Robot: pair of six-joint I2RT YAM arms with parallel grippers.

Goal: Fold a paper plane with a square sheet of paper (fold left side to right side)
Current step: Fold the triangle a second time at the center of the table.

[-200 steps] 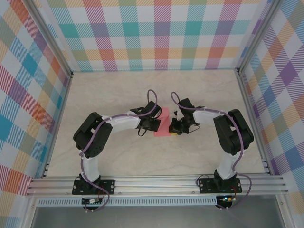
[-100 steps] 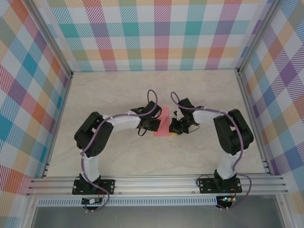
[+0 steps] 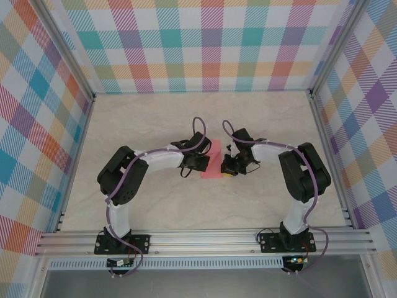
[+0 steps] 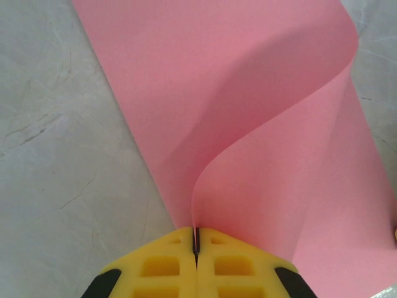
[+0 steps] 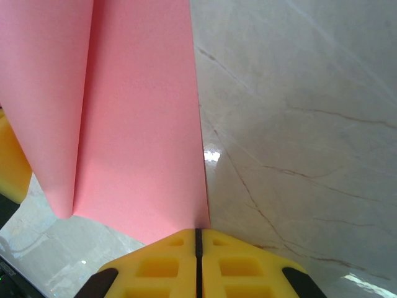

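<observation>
Scene: Seen from above, a pale, marble-patterned table is boxed in by walls of pastel plaid. Two white-and-black arms bend inward from a metal rail along the near edge.

Paper: The square sheet of paper is thin, plain and pink-red. It sits near the middle of the table, between the two tools. From above, only a narrow pink strip of it shows between the wrists.

Paper shape: In the left wrist view, part of the sheet lies flat on the table. The part nearest that tool rises off the surface in a smooth, uncreased curve. In the right wrist view, the raised flap stands over the left part of the flat layer.

Left tool: The left tool is at the sheet's left side. Its yellow fingers are clenched together, with the lifted edge of the paper running into the thin seam between them, so it is grasping the sheet.

Right tool: The right tool is at the sheet's right side, low to the table. Its yellow fingers are clenched tight, with no gap between them. The near right corner of the flat layer meets their tips. I cannot tell whether that corner is pinched between them or only pressed under them.

Cables: Purple cables loop up over each wrist on the far side of the paper.
</observation>
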